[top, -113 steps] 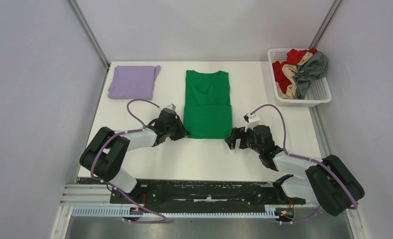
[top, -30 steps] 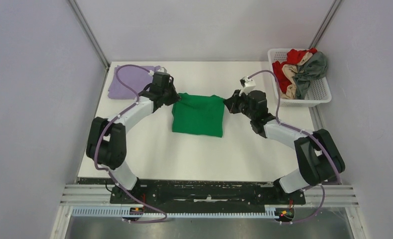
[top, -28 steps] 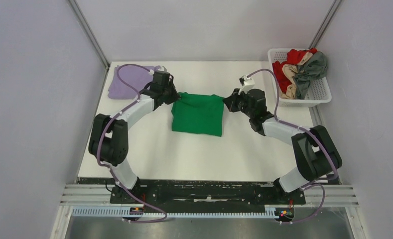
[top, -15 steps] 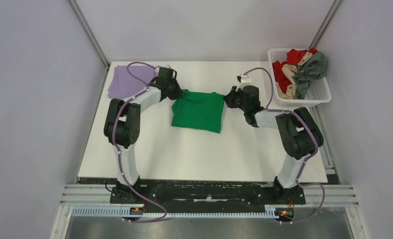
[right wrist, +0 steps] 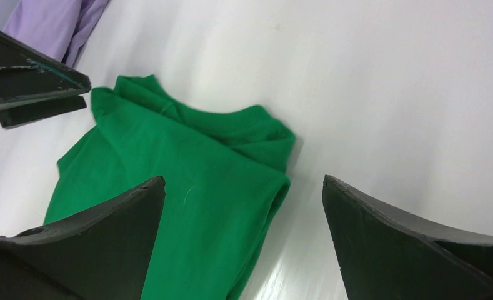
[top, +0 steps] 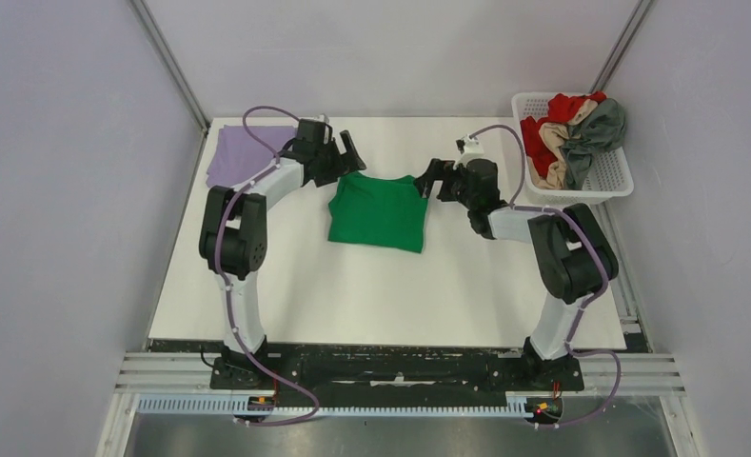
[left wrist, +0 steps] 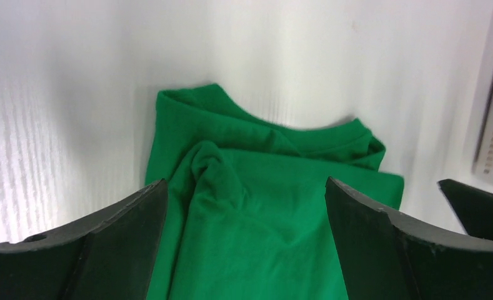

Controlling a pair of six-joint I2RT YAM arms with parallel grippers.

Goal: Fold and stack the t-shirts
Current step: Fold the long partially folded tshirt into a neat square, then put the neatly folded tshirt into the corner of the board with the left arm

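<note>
The green t-shirt (top: 378, 211) lies folded at mid-bench, nearer the far edge, with the left end effector (top: 350, 158) and the right end effector (top: 427, 181) set at its two far corners. Both are spread wide and no cloth is held between the fingers of either. The step in hand is judged to be the let-go that closes the fold. It is best done by lifting both end effectors straight up before they are drawn back, so that no fingertip catches the collar edge and drags the layers open. The rumpled ridge seen by the collar in the left wrist view should be pressed flat before the parcel is carried to the lavender t-shirt (top: 233, 157) at the far left corner. The collar points to the far edge and the hem to the arms. The parcel is nearly square, so a long axis is barely marked, and it is turned slightly on the bench (top: 390, 286)
</note>
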